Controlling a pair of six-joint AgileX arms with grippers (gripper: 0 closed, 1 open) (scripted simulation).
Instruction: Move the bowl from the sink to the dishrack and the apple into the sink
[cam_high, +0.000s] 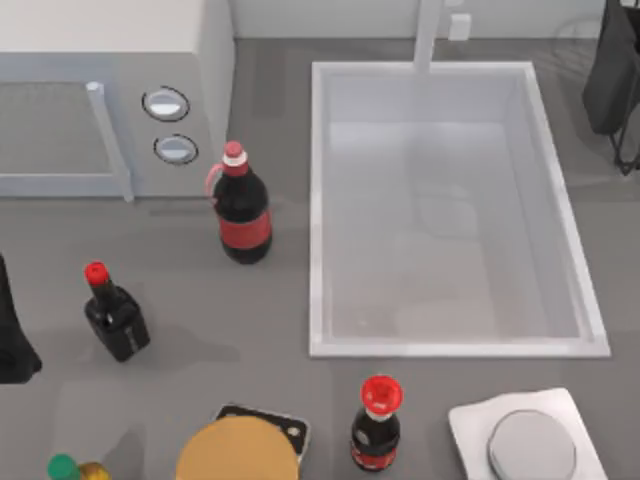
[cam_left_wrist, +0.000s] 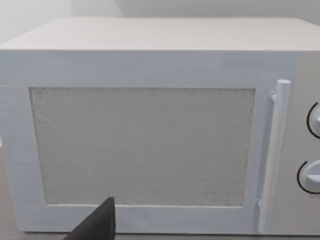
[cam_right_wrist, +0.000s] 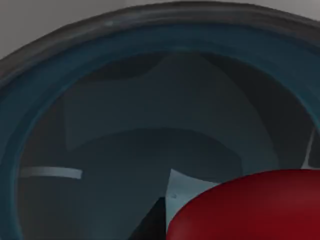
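Note:
The sink (cam_high: 320, 200) is a large white basin at the right of the counter, with nothing in it. My right arm (cam_high: 612, 75) hangs at the back right corner, beyond the sink's rim. In the right wrist view the deep blue bowl (cam_right_wrist: 125, 110) lies close below, its dark teal inside facing up. The glossy red apple (cam_right_wrist: 250, 207) sits in front of the bowl, and one dark finger (cam_right_wrist: 150, 222) presses its side. My left arm (cam_high: 12, 340) is parked at the left edge, facing the microwave.
A white microwave (cam_high: 100, 90) fills the back left. Three dark red-capped bottles (cam_high: 243, 205) (cam_high: 115, 310) (cam_high: 377, 425) stand left of and in front of the sink. A silver disc on a white square (cam_high: 530, 440) and a tan lid (cam_high: 238, 450) lie at the front. Faint wire bars (cam_high: 575, 40) show at back right.

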